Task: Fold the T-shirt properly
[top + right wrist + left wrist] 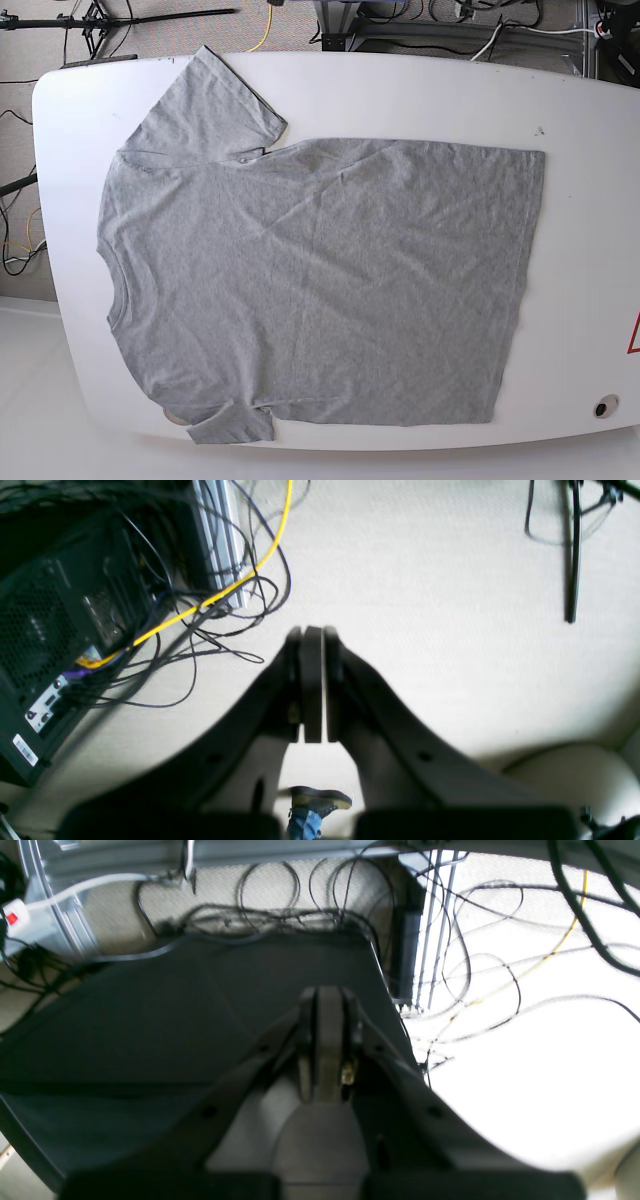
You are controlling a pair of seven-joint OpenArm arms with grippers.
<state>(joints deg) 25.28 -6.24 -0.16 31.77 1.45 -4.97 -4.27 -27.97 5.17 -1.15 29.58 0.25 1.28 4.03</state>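
We're sitting with both tools, left tool and right tool, closed empty off the tabletop, clear of the T-shirt.

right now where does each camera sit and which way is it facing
Left wrist: on the left arm, looking down past the shut left gripper at a dark slanted panel, tangled black cables and bright floor.
Right wrist: on the right arm, looking down past the shut right gripper at pale carpet, a black computer case and a yellow cable.
Base: overhead, looking down at the plain heather-grey short-sleeved T-shirt spread flat on the white table; no arm shows.
Shared: both wrist views show floor and cables, not the T-shirt.
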